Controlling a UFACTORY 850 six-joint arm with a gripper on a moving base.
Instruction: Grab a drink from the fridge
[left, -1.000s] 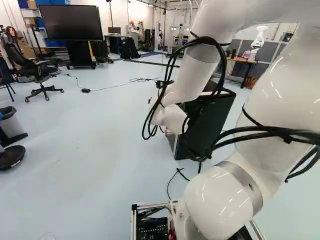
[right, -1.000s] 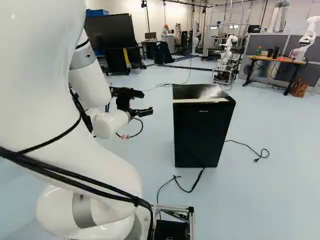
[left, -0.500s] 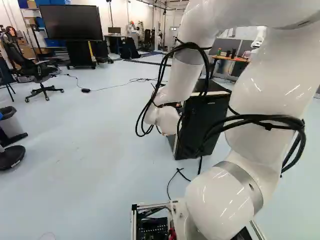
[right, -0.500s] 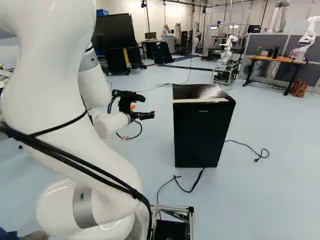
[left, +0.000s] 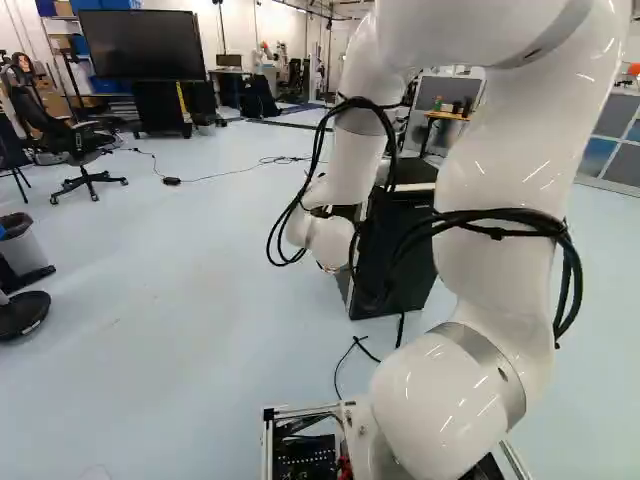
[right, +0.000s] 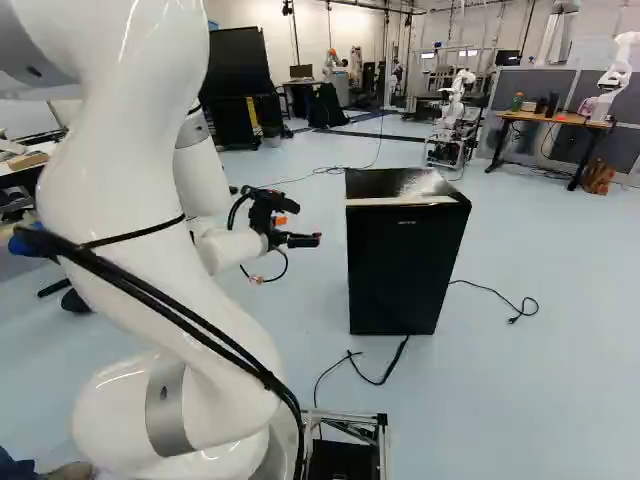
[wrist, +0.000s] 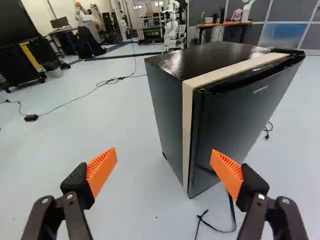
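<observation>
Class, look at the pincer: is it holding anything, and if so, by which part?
Nothing is held: the pincer is open, with its orange pads apart and floor and the fridge's lower corner showing between them.

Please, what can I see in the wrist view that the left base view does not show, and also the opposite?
Only the wrist view: the open, orange-padded fingers.
Only the left base view: the arm's white links, the office chair and the bin.
Both: the black fridge, partly behind the arm in the left base view, and the large dark screen.
</observation>
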